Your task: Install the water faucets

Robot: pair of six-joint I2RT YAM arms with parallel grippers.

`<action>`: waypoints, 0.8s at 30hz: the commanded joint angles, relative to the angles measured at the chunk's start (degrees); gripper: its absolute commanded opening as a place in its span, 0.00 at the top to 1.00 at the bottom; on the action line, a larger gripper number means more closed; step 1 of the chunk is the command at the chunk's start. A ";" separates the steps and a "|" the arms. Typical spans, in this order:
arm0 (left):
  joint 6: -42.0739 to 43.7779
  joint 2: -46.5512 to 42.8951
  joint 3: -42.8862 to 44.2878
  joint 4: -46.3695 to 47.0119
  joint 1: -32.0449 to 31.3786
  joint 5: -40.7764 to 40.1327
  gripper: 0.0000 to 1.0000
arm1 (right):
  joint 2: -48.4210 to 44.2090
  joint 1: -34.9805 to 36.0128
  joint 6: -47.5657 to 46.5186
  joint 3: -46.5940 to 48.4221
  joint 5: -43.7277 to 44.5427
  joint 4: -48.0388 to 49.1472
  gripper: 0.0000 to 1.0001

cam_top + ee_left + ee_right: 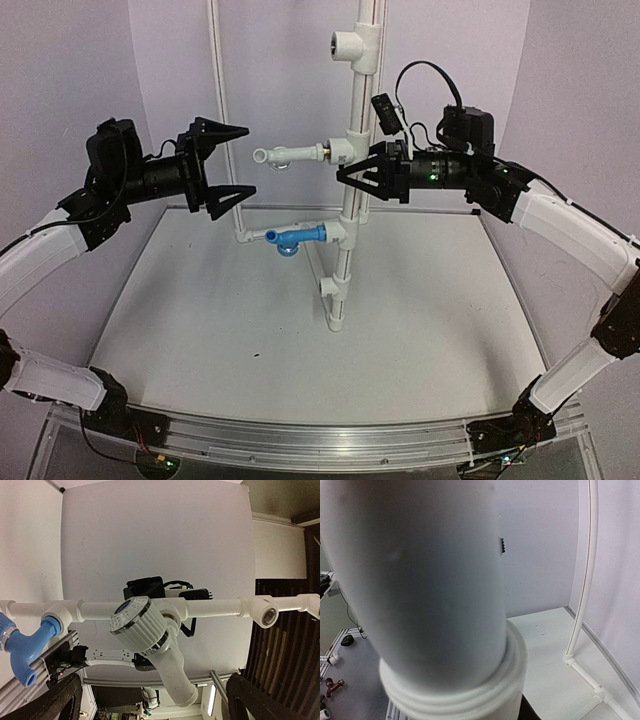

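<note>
Both raised arms face inward, left end effector (251, 160) spread wide, right end effector (346, 178) clamped.

Upper faucet (285, 155) white w/ brass-coloured ring (325, 152) at its joint. Its knob (137, 625) white, ribbed round the edge, blue centre cap. Lower faucet (297, 238) bright blue w/ silver band (7, 636). Pipe frame (344, 268) white thruout; T fitting (265, 612) white, metal-grey lining. Left gripper (250, 160) & right gripper (342, 176) matte black. Arms (40, 255) white w/ black joints, green LED (431, 180) on R arm. Surface (250, 330) off-white; walls (280, 60) pale grey-lilac.
</note>
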 commanded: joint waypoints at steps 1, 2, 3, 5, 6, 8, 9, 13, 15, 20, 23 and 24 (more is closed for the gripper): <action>-3.98 3.85 5.54 3.20 -0.85 3.88 0.00 | -0.75 -0.45 3.84 1.65 2.03 0.61 1.00; -3.57 4.77 6.44 3.10 -1.21 4.04 0.00 | -0.74 -0.43 3.83 1.79 2.02 0.61 1.00; -3.16 5.58 7.11 3.01 -1.61 4.03 0.00 | -0.68 -0.46 3.82 1.89 1.99 0.59 1.00; -2.24 7.14 7.90 3.19 -2.51 3.98 0.01 | -0.53 -0.45 3.84 2.07 1.61 0.58 1.00; -1.75 8.01 8.18 3.38 -2.88 4.02 0.03 | -0.41 -0.44 3.84 2.14 1.36 0.58 1.00; -1.45 9.28 8.32 4.79 -3.18 3.98 0.08 | -0.30 -0.45 3.84 2.23 1.03 0.58 1.00; -1.44 9.78 8.41 5.79 -3.32 3.96 0.10 | -0.29 -0.45 3.84 2.25 0.89 0.58 1.00; 0.41 11.06 9.46 6.81 -3.64 4.01 0.21 | -0.21 -0.45 3.96 2.49 0.61 0.52 1.00; 1.66 11.01 9.72 6.76 -3.74 3.58 0.25 | -0.17 -0.45 4.15 2.49 0.49 0.49 1.00; 6.43 9.74 9.65 6.32 -3.88 1.26 0.37 | -0.12 -0.41 4.52 2.17 0.11 0.49 1.00; 9.47 9.43 10.82 4.68 -3.84 0.45 0.40 | -0.12 -0.41 4.63 2.05 -0.08 0.49 1.00; 9.71 9.68 11.23 4.90 -3.91 0.72 0.40 | -0.19 -0.44 4.63 1.95 -0.10 0.45 1.00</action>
